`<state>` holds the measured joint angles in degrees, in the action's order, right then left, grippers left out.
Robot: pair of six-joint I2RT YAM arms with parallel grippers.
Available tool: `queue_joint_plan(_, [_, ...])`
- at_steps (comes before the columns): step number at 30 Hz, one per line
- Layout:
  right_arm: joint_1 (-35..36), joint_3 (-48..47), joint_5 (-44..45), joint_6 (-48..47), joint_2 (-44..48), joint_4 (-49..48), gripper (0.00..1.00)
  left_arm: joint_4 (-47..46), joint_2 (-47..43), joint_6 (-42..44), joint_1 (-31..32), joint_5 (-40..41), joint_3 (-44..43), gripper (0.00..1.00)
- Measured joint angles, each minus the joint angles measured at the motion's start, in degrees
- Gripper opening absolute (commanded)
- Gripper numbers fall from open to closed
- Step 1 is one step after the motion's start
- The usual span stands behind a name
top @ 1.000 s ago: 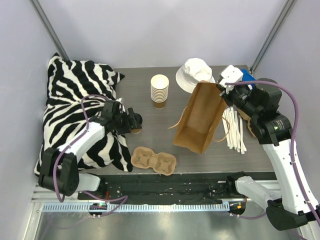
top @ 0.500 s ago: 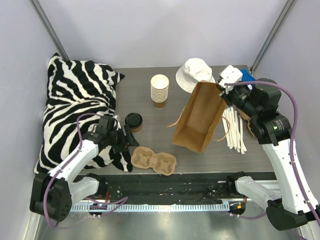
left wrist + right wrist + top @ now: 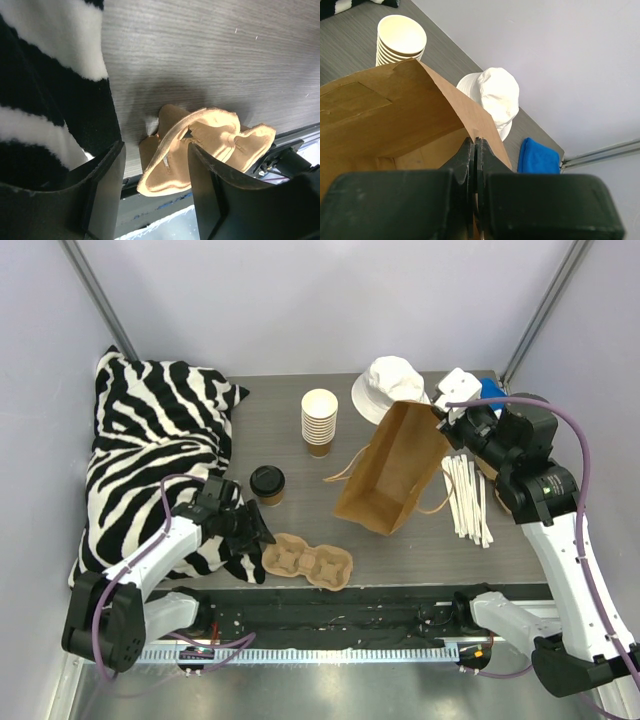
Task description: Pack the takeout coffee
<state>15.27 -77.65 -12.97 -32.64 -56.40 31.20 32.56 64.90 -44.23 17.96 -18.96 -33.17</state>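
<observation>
A: What was nearest, at the bottom of the top view?
B: The carrier [image 3: 308, 560] lay flat on the table [image 3: 280, 430], a little left of centre. Just left of it was the left gripper [image 3: 255, 530], low over the edge of the zebra blanket [image 3: 150, 440].
A: Did that gripper hold something?
B: No. Its jaws stood partly apart with nothing between them. In the wrist view the carrier was seen through the gap and past the right finger, beyond the fingers.
A: And where was the coffee?
B: The coffee [image 3: 267, 483] stood upright on the table with its lid on. It was just above the carrier in the frame, near the blanket, apart from both grippers and outside the bag [image 3: 392, 480].
A: And the bag?
B: It was right of centre and tilted. The right gripper [image 3: 447, 423] was closed tight on its upper edge.
A: What was farther back?
B: The stack [image 3: 319, 420] of cups and a white hat [image 3: 390, 388] were in the upper middle.
</observation>
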Motion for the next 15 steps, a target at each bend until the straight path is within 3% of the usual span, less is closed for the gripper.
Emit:
queue_joint_plan(11, [0.0,-0.92,0.35,0.0,-1.03,0.09,0.01,0.63,0.0,-1.6,3.02,0.0,1.36,0.43])
queue_joint_plan(14, [0.0,-0.94,0.42,0.0,-1.27,0.09,0.01,0.35,-0.02,-1.75,3.13,0.09,1.81,0.3])
queue_joint_plan(15, [0.0,-0.94,0.42,0.0,-1.29,0.09,0.01,0.33,-0.02,-1.68,3.17,0.13,1.86,0.2])
